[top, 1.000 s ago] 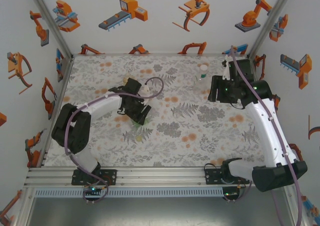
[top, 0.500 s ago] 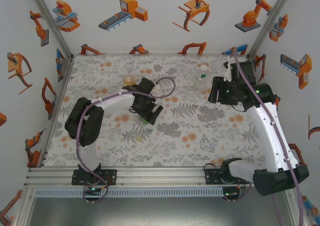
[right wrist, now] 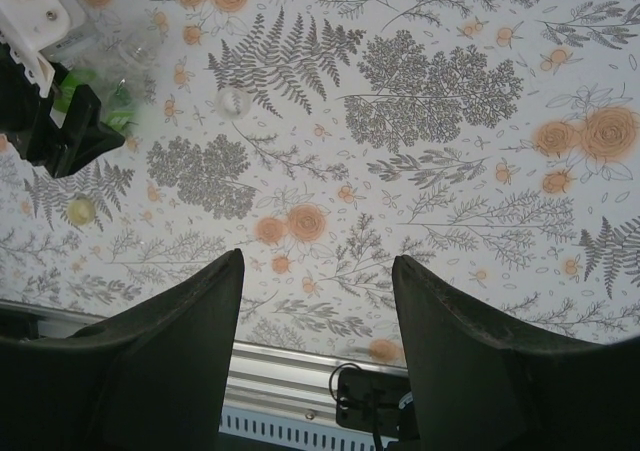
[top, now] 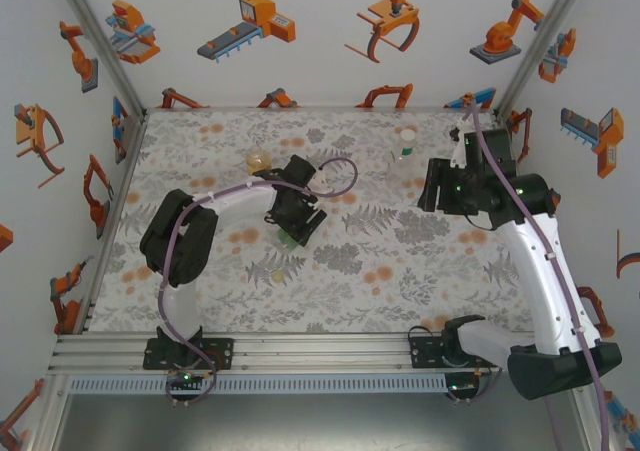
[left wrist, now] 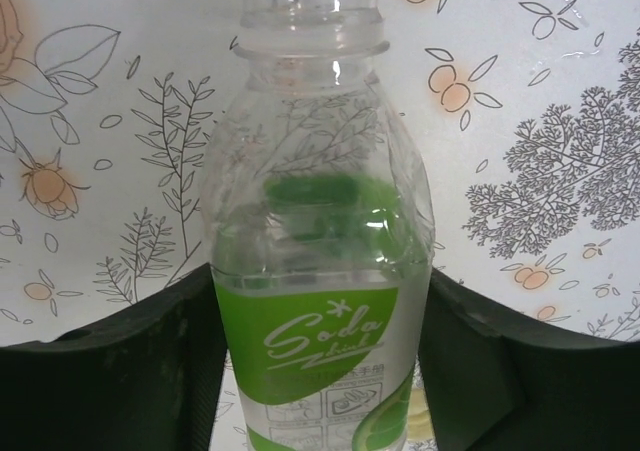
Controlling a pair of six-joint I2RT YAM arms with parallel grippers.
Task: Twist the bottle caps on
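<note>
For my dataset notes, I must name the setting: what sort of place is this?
Probably a lab robot test cell: a left arm and right arm bolted to an aluminium rail, white walls with robot stickers, and a flower-print table cover.

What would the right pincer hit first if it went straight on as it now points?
Most likely the flowered tabletop: the right pincer stands open over a bare patch, with a small round cap well off to the side.
</note>
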